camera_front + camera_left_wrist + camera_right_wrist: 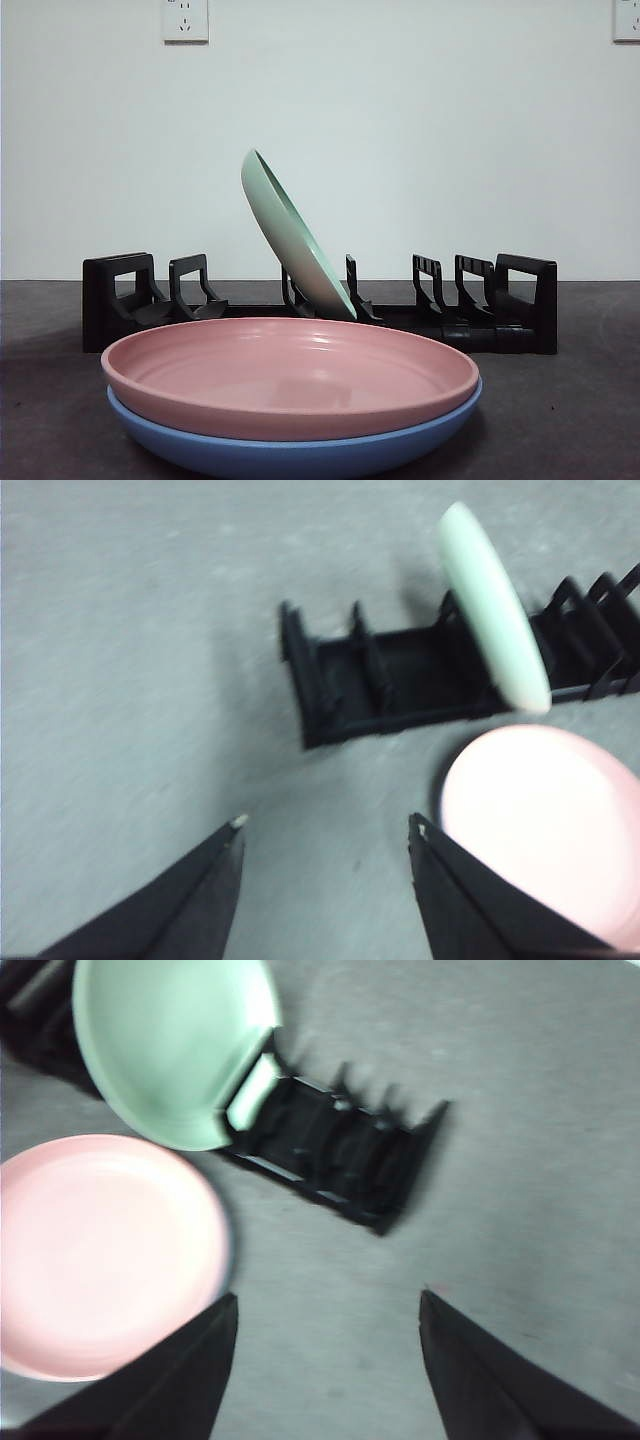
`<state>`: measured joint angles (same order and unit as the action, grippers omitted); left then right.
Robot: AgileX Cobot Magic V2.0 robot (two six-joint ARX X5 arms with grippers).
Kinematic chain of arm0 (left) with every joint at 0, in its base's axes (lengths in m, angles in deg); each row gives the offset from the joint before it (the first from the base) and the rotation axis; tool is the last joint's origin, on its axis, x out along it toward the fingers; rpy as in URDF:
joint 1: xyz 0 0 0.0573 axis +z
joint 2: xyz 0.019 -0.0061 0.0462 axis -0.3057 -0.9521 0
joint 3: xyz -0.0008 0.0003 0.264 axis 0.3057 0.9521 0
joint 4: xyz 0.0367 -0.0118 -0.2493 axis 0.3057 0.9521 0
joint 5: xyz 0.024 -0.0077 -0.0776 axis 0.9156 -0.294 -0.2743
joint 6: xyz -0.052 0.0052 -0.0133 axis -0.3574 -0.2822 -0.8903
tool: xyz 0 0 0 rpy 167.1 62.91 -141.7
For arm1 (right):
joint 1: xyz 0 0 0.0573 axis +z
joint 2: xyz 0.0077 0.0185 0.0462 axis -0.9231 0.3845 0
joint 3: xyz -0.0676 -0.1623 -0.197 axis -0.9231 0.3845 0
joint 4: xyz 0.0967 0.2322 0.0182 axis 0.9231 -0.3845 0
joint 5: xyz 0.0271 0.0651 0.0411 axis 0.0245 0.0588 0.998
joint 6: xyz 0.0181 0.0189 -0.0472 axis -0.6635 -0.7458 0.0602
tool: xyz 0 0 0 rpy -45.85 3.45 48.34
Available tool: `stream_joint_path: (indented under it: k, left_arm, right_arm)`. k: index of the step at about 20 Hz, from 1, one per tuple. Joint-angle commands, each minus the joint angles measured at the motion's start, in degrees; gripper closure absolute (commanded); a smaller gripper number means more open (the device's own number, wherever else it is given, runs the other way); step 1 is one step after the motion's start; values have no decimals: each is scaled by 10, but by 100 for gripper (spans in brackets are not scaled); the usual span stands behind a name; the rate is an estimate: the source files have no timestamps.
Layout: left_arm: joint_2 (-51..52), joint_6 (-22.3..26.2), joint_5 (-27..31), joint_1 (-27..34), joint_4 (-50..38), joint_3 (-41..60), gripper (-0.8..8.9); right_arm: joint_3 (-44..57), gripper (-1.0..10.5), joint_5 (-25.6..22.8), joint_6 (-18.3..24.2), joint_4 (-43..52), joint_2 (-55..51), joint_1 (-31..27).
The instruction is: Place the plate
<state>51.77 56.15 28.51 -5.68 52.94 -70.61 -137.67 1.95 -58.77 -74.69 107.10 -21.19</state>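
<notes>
A green plate (290, 235) leans in the black rack (520, 300). A pink plate (290, 385) sits on a blue plate (300, 455) on the tabletop (570, 420). The left tool (325, 830) and right tool (330, 1300) hang released, holding nothing.

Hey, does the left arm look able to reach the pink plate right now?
Probably yes: the left gripper is open, above the table, with the pink plate just beside it and nothing between them.

Front view low, level, close to pink plate (290, 375); both wrist views look down, sharing rack (400, 680).
</notes>
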Motion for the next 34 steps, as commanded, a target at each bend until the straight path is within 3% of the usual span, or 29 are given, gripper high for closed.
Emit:
stream_joint_path:
  k: [1, 6, 9, 11, 16, 27, 34]
  left_arm:
    - [22, 7, 3, 3, 9, -5, 550]
    - [39, -13, 3, 3, 10, -5, 550]
    - [39, -13, 3, 3, 7, -5, 550]
    - [39, -13, 3, 3, 7, -5, 550]
    - [39, -13, 3, 3, 7, -5, 550]
    - [39, -13, 3, 3, -22, -5, 550]
    - [39, -13, 3, 3, -22, -5, 550]
  right_arm:
    - [-12, 657, 61, -12, 45, 32, -4]
    - [-37, 657, 290, -22, 195, 156, -52]
    - [-109, 657, 378, -33, 216, 266, -71]
    - [-168, 657, 411, -33, 217, 333, -80]
    - [-264, 658, 425, -44, 221, 457, -95]
    - [-271, 667, 447, -54, 244, 555, -106]
    - [-271, 922, 447, -54, 241, 558, -103]
